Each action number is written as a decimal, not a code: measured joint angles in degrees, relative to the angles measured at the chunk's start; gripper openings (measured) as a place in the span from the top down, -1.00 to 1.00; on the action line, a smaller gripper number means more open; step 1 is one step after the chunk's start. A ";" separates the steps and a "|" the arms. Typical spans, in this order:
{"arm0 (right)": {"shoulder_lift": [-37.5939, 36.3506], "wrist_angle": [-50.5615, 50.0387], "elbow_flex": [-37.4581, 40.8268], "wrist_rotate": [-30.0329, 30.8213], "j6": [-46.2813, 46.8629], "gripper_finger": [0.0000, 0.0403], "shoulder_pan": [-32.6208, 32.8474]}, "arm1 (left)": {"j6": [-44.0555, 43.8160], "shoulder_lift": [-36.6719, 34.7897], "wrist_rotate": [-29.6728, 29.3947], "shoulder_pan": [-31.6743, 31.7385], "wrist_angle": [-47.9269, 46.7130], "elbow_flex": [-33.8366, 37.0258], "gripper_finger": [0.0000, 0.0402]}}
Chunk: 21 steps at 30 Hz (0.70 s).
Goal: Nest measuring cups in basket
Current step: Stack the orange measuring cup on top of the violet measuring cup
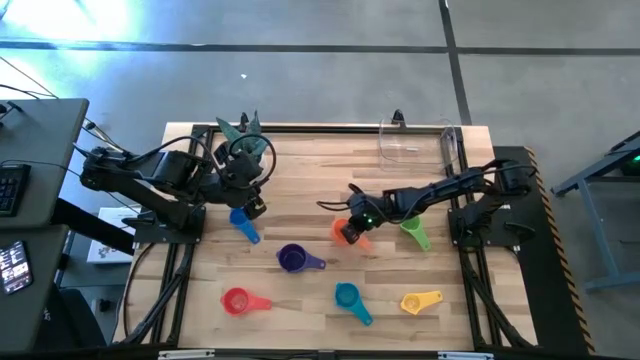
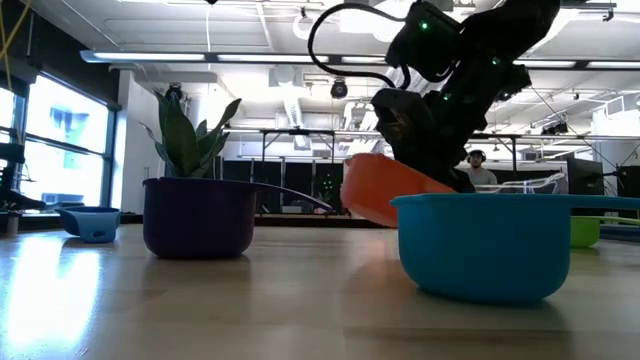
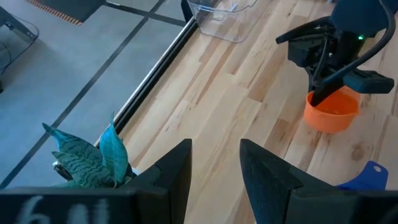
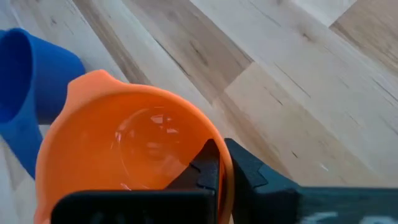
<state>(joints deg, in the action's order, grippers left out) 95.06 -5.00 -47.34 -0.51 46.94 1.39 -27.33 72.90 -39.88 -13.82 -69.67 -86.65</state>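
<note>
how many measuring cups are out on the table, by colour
blue measuring cup: 1
orange measuring cup: 1
green measuring cup: 1
purple measuring cup: 1
red measuring cup: 1
teal measuring cup: 1
yellow measuring cup: 1
total: 7

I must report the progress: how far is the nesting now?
Done: nothing; the basket looks empty. In hand: the right gripper is shut on the orange cup, tilted in the low view. Left: purple, red, teal, yellow, green and blue cups lie apart.
</note>
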 joint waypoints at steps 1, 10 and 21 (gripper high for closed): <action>-0.04 -0.45 -0.30 -0.20 0.49 0.98 0.00 | 0.00 0.00 0.12 0.00 0.00 0.00 0.37; -0.15 -6.65 -8.52 -1.01 -3.33 0.99 0.15 | 0.13 0.02 0.31 -0.02 0.00 0.00 0.37; -0.15 -21.56 -22.55 3.36 -12.90 1.00 -0.54 | -0.03 0.00 1.18 -0.02 -0.02 0.00 0.37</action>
<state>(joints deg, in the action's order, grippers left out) 94.91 -26.56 -69.89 2.85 34.05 0.84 -27.36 72.90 -38.69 -13.85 -69.69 -86.65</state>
